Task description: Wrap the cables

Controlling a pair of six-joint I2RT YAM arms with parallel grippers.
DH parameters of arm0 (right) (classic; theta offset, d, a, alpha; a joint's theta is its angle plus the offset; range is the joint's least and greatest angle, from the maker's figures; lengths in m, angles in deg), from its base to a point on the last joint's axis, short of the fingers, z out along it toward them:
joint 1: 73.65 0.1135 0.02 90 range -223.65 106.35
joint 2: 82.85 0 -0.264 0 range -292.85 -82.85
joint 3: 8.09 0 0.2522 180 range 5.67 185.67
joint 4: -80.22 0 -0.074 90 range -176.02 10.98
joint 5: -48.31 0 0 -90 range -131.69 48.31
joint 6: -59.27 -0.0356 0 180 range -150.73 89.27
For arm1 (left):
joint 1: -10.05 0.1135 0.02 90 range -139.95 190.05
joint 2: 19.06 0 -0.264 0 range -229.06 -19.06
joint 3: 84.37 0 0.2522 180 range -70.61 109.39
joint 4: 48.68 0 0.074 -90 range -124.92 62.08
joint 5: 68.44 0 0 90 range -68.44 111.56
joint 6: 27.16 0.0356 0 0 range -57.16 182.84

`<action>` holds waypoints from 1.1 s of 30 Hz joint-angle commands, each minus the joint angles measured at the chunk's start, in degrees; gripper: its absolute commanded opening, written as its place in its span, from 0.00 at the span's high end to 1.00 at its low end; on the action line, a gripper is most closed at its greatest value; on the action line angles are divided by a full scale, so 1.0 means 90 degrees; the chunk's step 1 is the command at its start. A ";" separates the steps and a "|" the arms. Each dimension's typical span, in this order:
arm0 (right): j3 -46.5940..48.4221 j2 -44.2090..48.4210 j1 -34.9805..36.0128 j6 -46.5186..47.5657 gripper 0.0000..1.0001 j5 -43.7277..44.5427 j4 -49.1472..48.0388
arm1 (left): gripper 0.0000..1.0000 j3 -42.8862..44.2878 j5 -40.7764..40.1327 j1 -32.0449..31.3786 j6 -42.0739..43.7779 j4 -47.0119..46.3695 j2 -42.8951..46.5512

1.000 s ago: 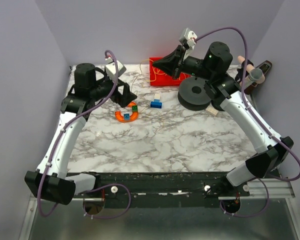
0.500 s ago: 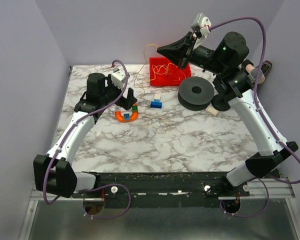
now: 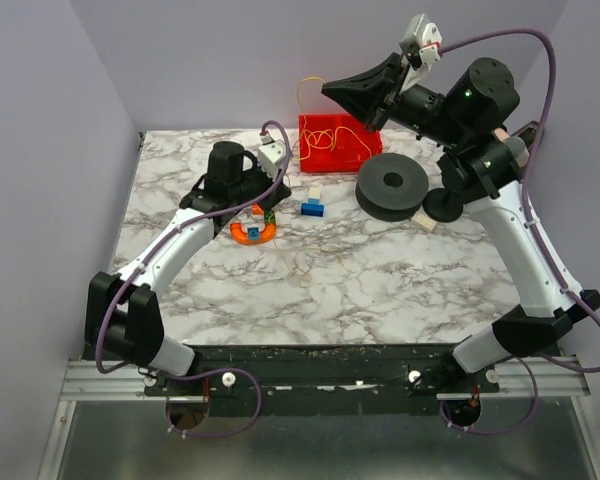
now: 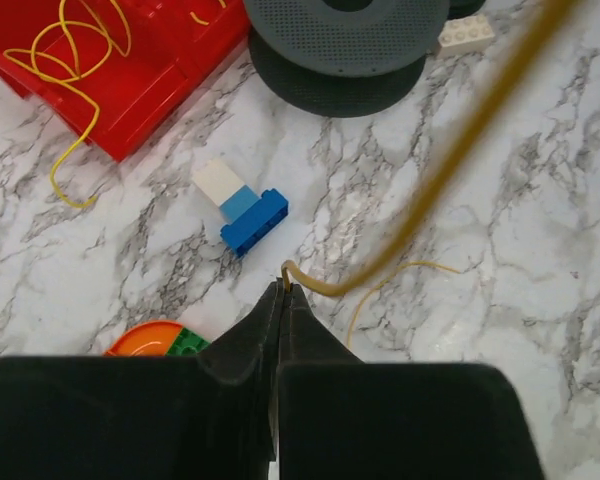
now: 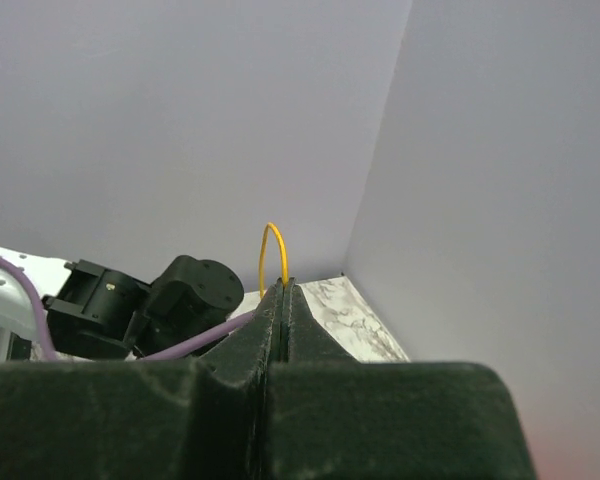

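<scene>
Higher now than a second ago, the right gripper [image 5: 277, 288], like the inward-reaching left gripper [image 4: 283, 290], pinches the cables [image 4: 420, 212] trailing from the red tray [image 3: 332, 162]; more pull may slip or snag them.

Red tray [image 3: 329, 164], dark spool [image 3: 378, 196], blue block [image 3: 313, 208] and orange ring [image 3: 247, 237] lie on marble table [image 3: 380, 280].

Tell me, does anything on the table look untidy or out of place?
Yes. The yellow cable lies in loose loops in the red tray and trails over its edge onto the marble, not wound up. Both the left gripper and the right gripper are shut on a strand.
</scene>
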 commanded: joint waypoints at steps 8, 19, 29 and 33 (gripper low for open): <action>-0.0559 0.1287 -0.0139 0.1094 0.99 0.1410 0.0683 | 1.00 0.2441 -0.1691 0.1119 0.0899 0.2557 0.0904; -0.1682 0.1093 -0.0003 0.0687 0.99 -0.0444 0.0431 | 1.00 0.4779 -0.6153 0.1149 0.3770 0.4438 0.1793; -0.2960 0.0467 0.0252 0.0480 0.99 -0.0153 0.0303 | 0.97 0.1201 -0.5787 0.1344 0.4612 0.4418 0.2184; -0.3849 0.0409 0.0252 0.0451 0.99 -0.0055 0.0254 | 0.67 -0.0296 -0.5210 0.1373 0.4418 0.4301 0.1697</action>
